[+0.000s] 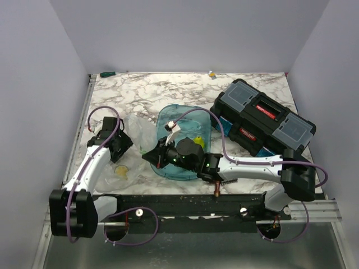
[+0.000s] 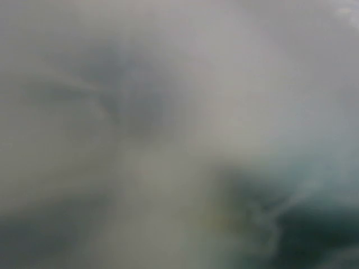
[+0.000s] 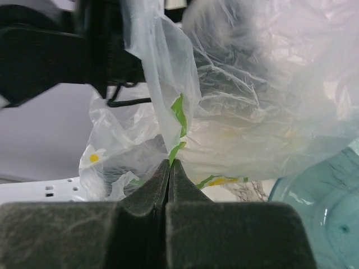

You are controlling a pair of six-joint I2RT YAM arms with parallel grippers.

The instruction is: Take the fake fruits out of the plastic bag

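Note:
The clear crinkled plastic bag (image 1: pixel 136 130) lies between my two grippers, left of the teal tray. My right gripper (image 1: pixel 150 157) is shut on a fold of the bag (image 3: pixel 252 112), pinched at its fingertips (image 3: pixel 170 163); green and yellow print shows on the plastic. My left gripper (image 1: pixel 116 143) is at the bag's left side. Its wrist view is a grey blur, so I cannot tell how its jaws stand. A small yellow fruit (image 1: pixel 198 140) lies in the tray. A pale yellow fruit (image 1: pixel 121 170) lies on the table below the left gripper. Other fruits are hidden.
The teal oval tray (image 1: pixel 188 115) sits mid-table and shows at the right of the right wrist view (image 3: pixel 322 218). A black toolbox (image 1: pixel 263 116) stands at the right. A copper fitting (image 1: pixel 216 188) lies near the front edge. Small items lie at the back edge.

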